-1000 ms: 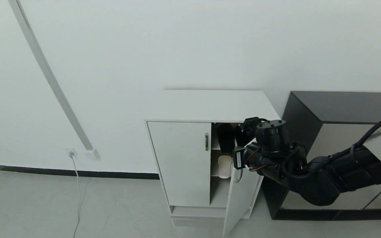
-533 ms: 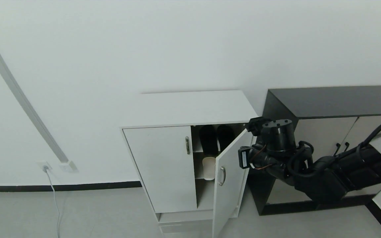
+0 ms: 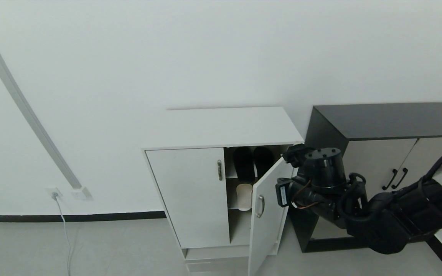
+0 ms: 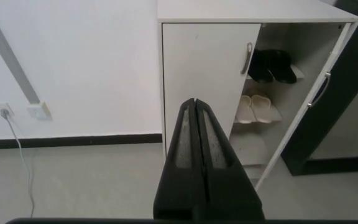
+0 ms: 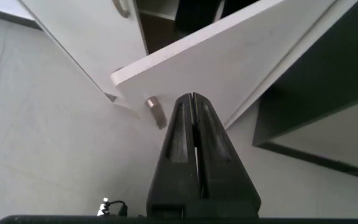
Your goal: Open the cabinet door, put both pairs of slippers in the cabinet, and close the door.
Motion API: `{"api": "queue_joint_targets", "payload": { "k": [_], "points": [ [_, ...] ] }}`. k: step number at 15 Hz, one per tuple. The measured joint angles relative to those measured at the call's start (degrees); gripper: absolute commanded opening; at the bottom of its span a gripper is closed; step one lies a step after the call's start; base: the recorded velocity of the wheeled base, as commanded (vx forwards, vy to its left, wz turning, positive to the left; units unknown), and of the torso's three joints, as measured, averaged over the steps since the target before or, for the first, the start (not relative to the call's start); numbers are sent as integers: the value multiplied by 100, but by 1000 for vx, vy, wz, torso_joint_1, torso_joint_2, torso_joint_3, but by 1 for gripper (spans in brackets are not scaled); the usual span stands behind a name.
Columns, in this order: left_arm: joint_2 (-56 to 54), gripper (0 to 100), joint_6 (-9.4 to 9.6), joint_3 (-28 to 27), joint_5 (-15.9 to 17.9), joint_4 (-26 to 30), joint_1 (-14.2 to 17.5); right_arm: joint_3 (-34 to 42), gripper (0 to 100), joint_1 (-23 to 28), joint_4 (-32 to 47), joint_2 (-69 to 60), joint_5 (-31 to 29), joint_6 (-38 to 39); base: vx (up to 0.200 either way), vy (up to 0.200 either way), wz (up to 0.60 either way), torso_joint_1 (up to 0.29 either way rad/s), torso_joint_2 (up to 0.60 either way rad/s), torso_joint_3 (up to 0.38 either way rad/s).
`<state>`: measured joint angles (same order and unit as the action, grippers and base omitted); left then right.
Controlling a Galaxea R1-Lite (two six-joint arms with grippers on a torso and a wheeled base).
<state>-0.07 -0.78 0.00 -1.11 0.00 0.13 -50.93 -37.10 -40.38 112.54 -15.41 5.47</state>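
Note:
The white cabinet (image 3: 225, 124) stands against the wall, its left door (image 3: 190, 199) shut and its right door (image 3: 269, 214) standing partly open. A black pair of slippers (image 3: 253, 160) lies on the upper shelf and a beige pair (image 3: 244, 195) on the shelf below. My right gripper (image 3: 292, 153) is shut, in front of the right door, toward its hinge side. In the right wrist view its fingertips (image 5: 193, 98) sit against the door's outer face (image 5: 241, 50), above the handle (image 5: 156, 112). My left gripper (image 4: 194, 102) is shut and empty, well back from the cabinet (image 4: 204, 74).
A black cabinet (image 3: 378, 119) stands close on the right of the white one. A wall socket with a cable (image 3: 54, 193) and a grey conduit strip (image 3: 25, 107) are at the left. Bare grey floor (image 3: 90, 249) lies in front.
The head view has shifted. The right door is still partly open, with my right gripper in front of it, toward its hinge side.

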Motion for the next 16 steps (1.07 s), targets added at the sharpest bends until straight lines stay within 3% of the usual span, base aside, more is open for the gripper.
{"api": "queue_joint_targets", "payload": {
  "k": [8,16],
  "points": [
    [0,0,-6,0,0,0,0,1003,0,88,-963,38,148,-102,25,0,0,1,0,0],
    [0,0,-9,0,0,0,0,258,0,319,-1072,785,204,-110,0,0,0,0,0,0]
  ]
}}
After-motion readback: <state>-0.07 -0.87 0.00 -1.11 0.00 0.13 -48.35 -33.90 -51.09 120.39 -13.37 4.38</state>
